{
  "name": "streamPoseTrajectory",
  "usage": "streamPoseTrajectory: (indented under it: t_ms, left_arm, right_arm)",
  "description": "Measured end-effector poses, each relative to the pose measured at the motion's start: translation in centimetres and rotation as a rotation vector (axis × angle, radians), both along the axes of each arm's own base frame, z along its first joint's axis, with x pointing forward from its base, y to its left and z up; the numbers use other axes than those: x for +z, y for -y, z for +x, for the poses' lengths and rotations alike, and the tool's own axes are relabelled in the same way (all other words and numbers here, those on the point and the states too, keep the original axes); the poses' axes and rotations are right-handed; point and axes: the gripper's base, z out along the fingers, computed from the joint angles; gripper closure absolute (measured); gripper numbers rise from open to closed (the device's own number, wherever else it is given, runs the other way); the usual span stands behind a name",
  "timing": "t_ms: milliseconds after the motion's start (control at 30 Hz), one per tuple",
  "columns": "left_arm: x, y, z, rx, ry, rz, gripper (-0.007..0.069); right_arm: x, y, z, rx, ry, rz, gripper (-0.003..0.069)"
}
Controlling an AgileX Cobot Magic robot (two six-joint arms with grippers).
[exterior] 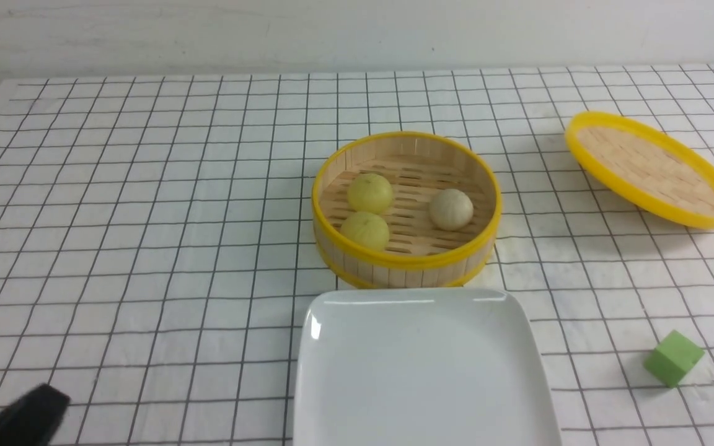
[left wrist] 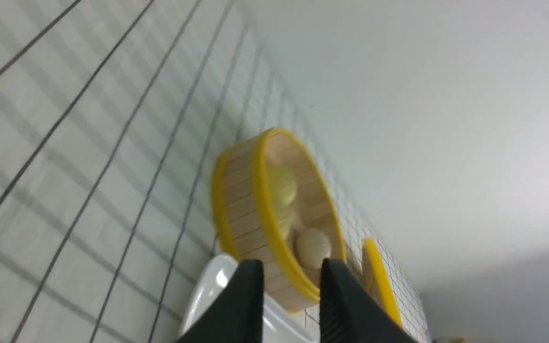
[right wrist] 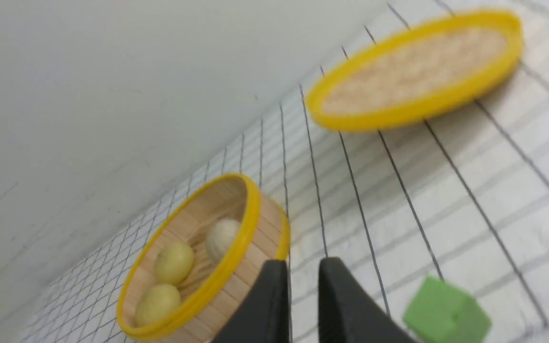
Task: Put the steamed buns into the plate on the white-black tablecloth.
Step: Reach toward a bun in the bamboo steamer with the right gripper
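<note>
Inside the round bamboo steamer (exterior: 406, 263), near the middle of the white-black tablecloth (exterior: 146, 217), sit all three steamed buns (exterior: 370, 192). The two pale yellow-green ones lie close together on its left side, one behind the other, and the beige bun (exterior: 451, 209) lies apart on the right. The plate (exterior: 425, 371) lies on the cloth just in front of the steamer, on the robot's side. Its far rim is right by the steamer's wall, though I cannot tell whether they touch, and no bun is on it yet. The yellow-rimmed lid (exterior: 651, 167) rests further back on the right, well apart from the steamer, woven face up and seemingly tilted. A green cube (exterior: 673, 358) stands at the near right, well apart from the plate. The left gripper (exterior: 22, 421) shows as a dark shape low at the near left corner, far from the plate. In its wrist view the fingers stand clearly apart with nothing between them. The right gripper (right wrist: 303, 267) appears only in its own wrist view, its fingers drawn close with a narrow slit left between them, holding nothing, with the cube near them.
</note>
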Motion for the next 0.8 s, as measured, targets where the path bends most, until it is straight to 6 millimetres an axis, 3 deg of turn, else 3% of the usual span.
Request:
streamPoseTrajectory:
  t_ms: [33, 100, 233, 333, 367, 467, 567, 633, 800]
  left_arm:
    - [0.5, 0.0, -0.1, -0.002, 0.016, 0.018, 0.0441]
    - [2.4, 0.1, 0.2, -0.034, -0.033, 0.163, 0.0536]
    - [2.0, 0.4, 1.7, -0.121, -0.3, 0.303, 0.0616]
    - [0.8, 0.5, 3.1, -0.238, -0.599, 0.418, 0.0622]
    - [0.8, 0.5, 3.3, -0.241, -0.605, 0.425, 0.0622]
    - [0.3, 0.6, 4.8, -0.348, -0.733, 0.529, 0.0622]
    - [0.3, 0.7, 5.9, -0.387, -0.759, 0.565, 0.0622]
    - [0.4, 0.8, 6.9, -0.413, -0.765, 0.584, 0.0622]
    - [-0.1, 0.9, 7.8, -0.429, -0.779, 0.579, 0.0622]
  right_arm:
    - [0.2, 0.0, 0.0, 0.001, 0.002, -0.019, 0.06]
    - [3.2, 0.1, 0.7, 0.012, -0.044, -0.17, 0.0669]
    - [4.2, 0.0, 2.8, 0.07, -0.301, -0.281, 0.0664]
    - [3.0, -0.1, 5.9, 0.158, -0.635, -0.292, 0.0658]
    - [3.0, -0.1, 5.9, 0.158, -0.635, -0.292, 0.0658]
    - [0.9, -1.2, 9.9, 0.34, -0.872, -0.261, 0.0655]
    - [0.2, -2.6, 12.1, 0.508, -0.908, -0.227, 0.0654]
    - [0.2, -5.3, 14.3, 0.758, -0.839, -0.234, 0.0651]
    - [1.4, -10.3, 18.6, 0.976, -0.719, -0.242, 0.0647]
